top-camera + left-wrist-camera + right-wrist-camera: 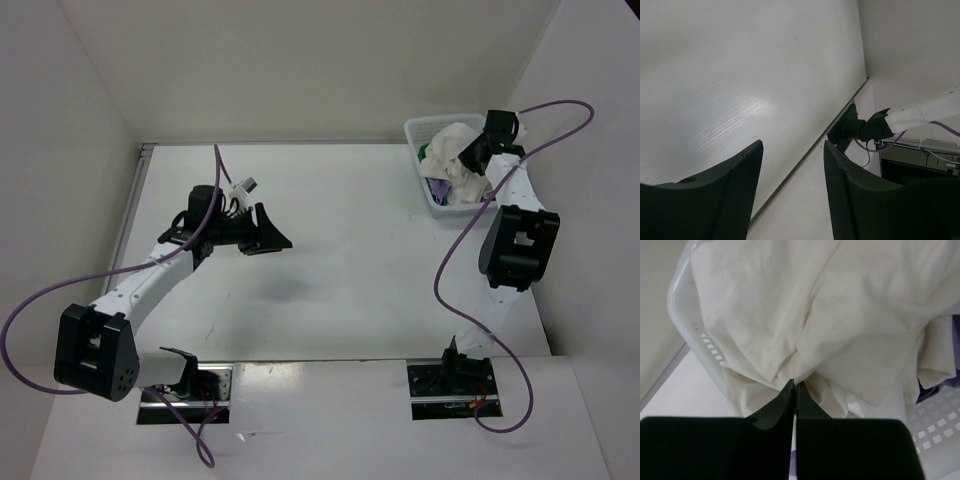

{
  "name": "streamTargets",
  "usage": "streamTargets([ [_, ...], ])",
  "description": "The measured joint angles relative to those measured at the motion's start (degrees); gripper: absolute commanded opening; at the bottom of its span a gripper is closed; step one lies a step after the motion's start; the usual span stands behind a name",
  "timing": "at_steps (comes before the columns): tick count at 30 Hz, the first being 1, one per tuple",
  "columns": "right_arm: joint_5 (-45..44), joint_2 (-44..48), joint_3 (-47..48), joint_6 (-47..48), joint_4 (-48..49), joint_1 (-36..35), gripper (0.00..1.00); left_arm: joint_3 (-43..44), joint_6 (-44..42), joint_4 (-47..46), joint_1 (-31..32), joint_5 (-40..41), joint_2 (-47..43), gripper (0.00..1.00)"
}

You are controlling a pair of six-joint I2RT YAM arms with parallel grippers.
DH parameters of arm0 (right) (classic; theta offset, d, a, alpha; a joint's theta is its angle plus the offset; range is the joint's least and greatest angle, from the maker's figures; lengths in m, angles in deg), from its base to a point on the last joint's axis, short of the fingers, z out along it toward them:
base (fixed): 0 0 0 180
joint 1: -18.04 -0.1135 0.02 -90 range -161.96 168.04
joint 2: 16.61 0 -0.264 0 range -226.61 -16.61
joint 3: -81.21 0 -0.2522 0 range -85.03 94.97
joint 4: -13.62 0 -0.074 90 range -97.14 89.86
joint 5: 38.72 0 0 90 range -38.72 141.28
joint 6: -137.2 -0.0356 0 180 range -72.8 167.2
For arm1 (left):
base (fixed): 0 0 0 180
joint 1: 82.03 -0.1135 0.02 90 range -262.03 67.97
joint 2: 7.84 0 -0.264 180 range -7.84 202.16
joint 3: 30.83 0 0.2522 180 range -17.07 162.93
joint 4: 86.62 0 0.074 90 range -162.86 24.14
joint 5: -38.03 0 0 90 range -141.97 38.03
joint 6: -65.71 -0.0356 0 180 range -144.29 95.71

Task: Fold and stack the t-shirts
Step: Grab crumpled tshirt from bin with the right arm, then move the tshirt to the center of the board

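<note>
The t-shirts lie bunched in a white lattice basket (420, 128) at the far right of the table. The white/cream one (462, 165) lies on top, with a bit of green (424, 153) and purple (437, 187) showing under it. My right gripper (472, 152) reaches into the basket. In the right wrist view its jaws (795, 384) are pressed together on a pinched fold of the white shirt (840, 315). Purple cloth (956, 355) peeks out at the right edge. My left gripper (272, 232) hovers over the table's middle left, open and holding nothing (792, 150).
White walls close in the table (715, 100) at the back and on both sides. The basket's rim (685, 325) stands close to the right wall. Purple cables loop from both arms. The left wrist view shows the right arm's base (855, 127).
</note>
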Motion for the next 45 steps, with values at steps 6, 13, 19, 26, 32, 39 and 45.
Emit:
streamTargets([
  [6, 2.67, 1.84, 2.23, 0.15, -1.55, 0.0, 0.0, 0.57, -0.04, 0.48, -0.24, 1.46, 0.02, 0.59],
  [13, 10.01, 13.25, 14.73, -1.66, -3.91, -4.96, 0.0, 5.57, 0.76, 1.18, -4.94, 2.12, 1.03, 0.59],
  [19, 25.03, 23.65, 26.75, -10.01, 3.23, -14.6, 0.0, 8.11, 4.46, 1.03, -12.74, 2.32, 1.11, 0.59],
  [26, 33.24, 28.11, 19.74, -16.15, 12.52, -21.9, 0.0, 8.13, 8.57, 1.16, -20.35, 3.02, 1.11, 0.61],
  [32, 31.34, 29.27, -11.87, -15.63, 16.35, -23.28, 0.01, 7.91, 8.24, 1.92, -21.64, 5.29, 0.96, 0.61],
  [39, 22.23, 23.43, -32.48, -8.52, 6.82, -23.28, 0.44, 2.86, -2.34, 11.17, -16.76, 21.16, -3.19, 0.67],
  [45, 16.83, 34.69, -38.1, -6.51, 7.32, -23.28, 0.44, -1.18, -4.57, 17.86, -11.45, 28.02, -3.82, 0.69],
])
